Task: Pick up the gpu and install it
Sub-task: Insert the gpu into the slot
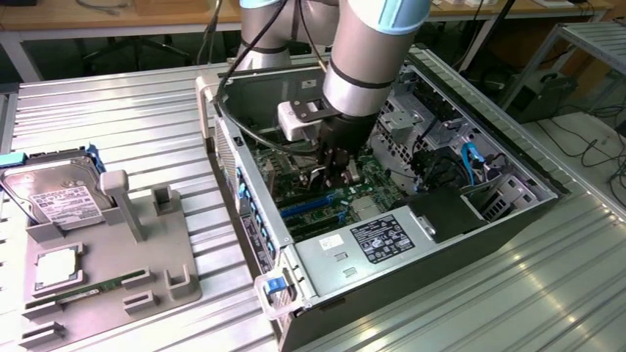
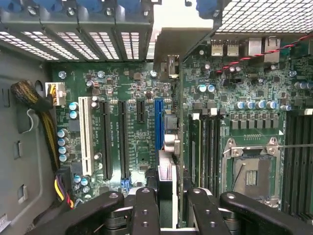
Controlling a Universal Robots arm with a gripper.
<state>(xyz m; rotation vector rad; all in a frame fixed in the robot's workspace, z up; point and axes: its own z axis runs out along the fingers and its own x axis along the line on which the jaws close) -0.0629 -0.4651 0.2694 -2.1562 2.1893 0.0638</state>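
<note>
computer case — on table | holder tray — on table, to the exterior view's left of case | hard drive — in tray | gripper — inside case, over motherboard | gpu — between fingers, edge-on above motherboard

A robotics lab: a ribbed metal bench carries an opened computer case, a grey parts fixture, with cable-strewn wooden desks behind.

The gpu stands edge-on above the motherboard, bracket toward the case's rear.
</note>
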